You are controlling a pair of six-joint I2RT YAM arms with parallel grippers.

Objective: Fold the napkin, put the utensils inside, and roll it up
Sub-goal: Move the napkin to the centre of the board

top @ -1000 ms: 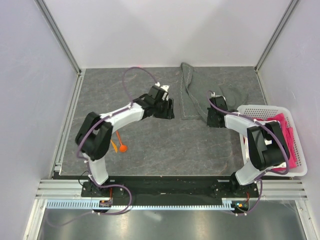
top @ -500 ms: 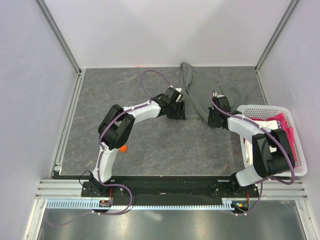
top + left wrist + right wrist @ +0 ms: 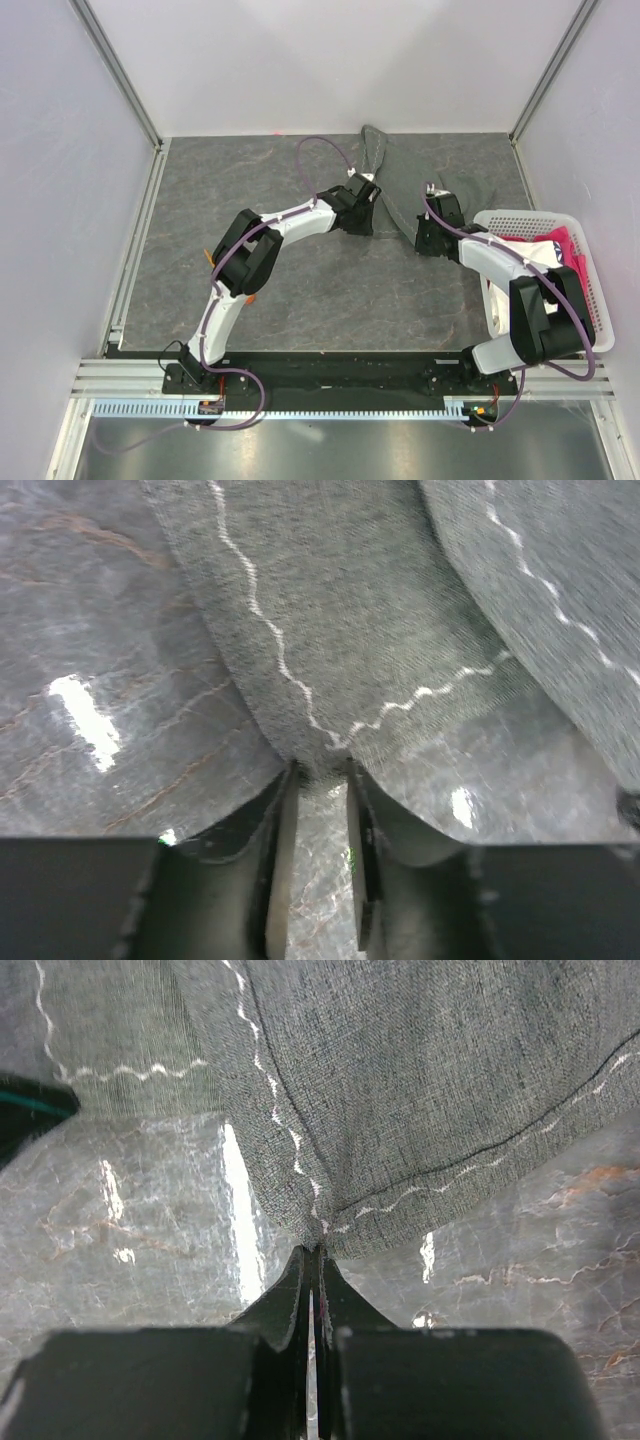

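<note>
on the table [image 3: 300,290], napkin [image 3: 390,190], left end effector [image 3: 318,780] apart at its corner, right end effector [image 3: 315,1257] clamping another

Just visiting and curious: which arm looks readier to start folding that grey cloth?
The right arm: the right gripper is shut on a corner of the napkin, seemingly ready to lift. The left gripper has its jaws apart at the other near corner, not yet pinching it.

A dark grey, stone-patterned table [image 3: 330,290] lies between pale walls [image 3: 330,60]. At its right edge stands a white slatted basket [image 3: 530,216] holding bright pink cloth [image 3: 568,243].
</note>
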